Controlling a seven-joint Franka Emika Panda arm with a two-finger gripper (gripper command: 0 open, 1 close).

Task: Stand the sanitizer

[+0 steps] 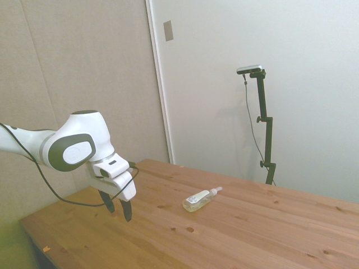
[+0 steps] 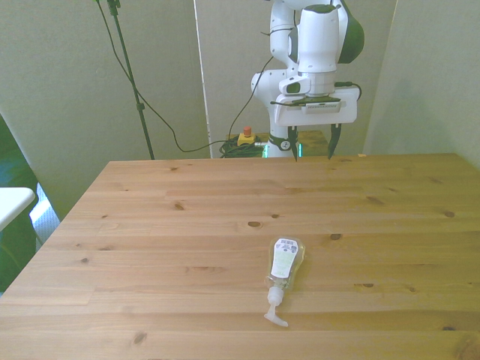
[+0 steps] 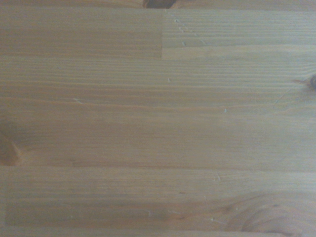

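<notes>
Hanging above the far part of the table, the hand [image 2: 313, 146] is released: its two dark, slim fingers [image 2: 332, 141] point down with a clear gap between them and nothing in it. The fingers sit under a flat white block, and above it comes the round, smooth white joint of the arm [image 1: 76, 147] with a grey oval cap. A thin black cable [image 1: 39, 174] runs loosely along the arm.

The table [image 2: 150, 225] is made of pale wooden planks joined side by side, with fine straight grain and several small dark knots. In the wrist view only this wood [image 3: 158, 118] shows, soft and a little blurred, with plank seams and a knot at the edge.

The sanitizer [image 2: 283, 270] lies flat on its side on the table, well apart from the hand, nearer to the edge that is close to the front camera. It is a small, slim bottle of clear plastic with pale yellowish liquid inside and a white label with small print turned upward. Its white pump nozzle [image 2: 274, 316] points toward the near edge of the table in the front view, and the bottom of the bottle points toward the robot. In the side view the same bottle [image 1: 201, 200] rests near the middle of the table, with the nozzle turned away from the arm.
</notes>
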